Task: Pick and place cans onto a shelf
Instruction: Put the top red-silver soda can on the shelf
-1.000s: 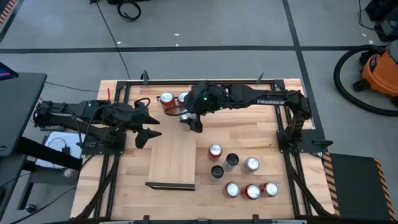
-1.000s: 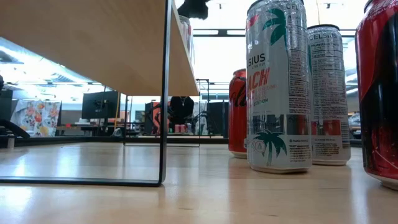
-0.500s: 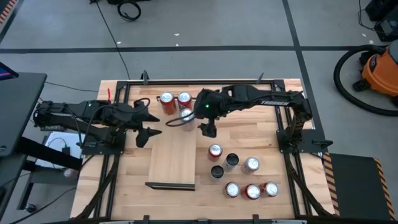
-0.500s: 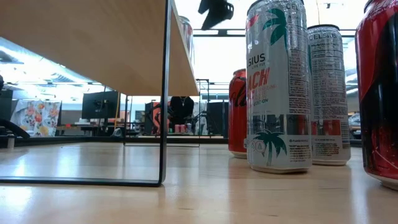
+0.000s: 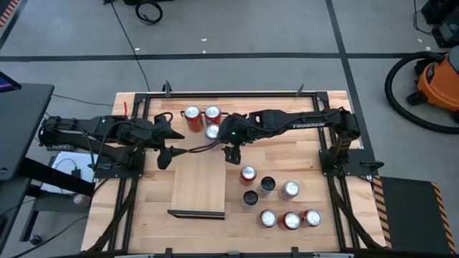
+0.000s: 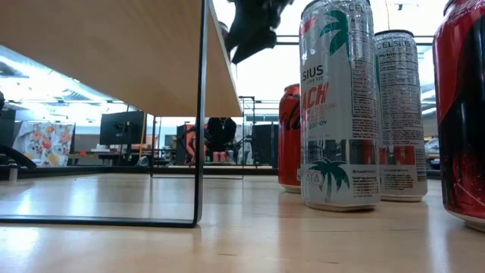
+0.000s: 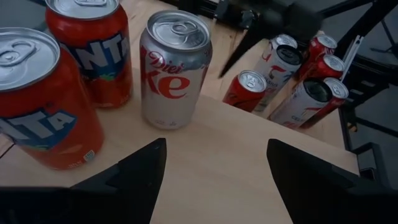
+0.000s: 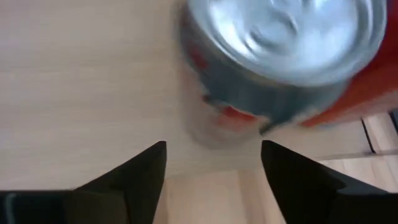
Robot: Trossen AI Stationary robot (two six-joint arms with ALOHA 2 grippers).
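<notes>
Wooden desk (image 5: 301, 154) under me carries the shelf (image 5: 201, 183) at its middle. Three cans (image 5: 202, 116) already stand on the shelf's far end; seven loose cans (image 5: 280, 201) wait on the desk to its right. My left end effector (image 5: 166, 152) hangs released just left of the shelved three. My right end effector (image 5: 231, 154), fingers spread and empty, hovers near the nearest red can (image 5: 248, 174).

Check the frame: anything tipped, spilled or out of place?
Nothing stands out. Three cans stand upright on the shelf, seven more upright on the table. No spill or dents visible. Right gripper hangs open and empty.
</notes>
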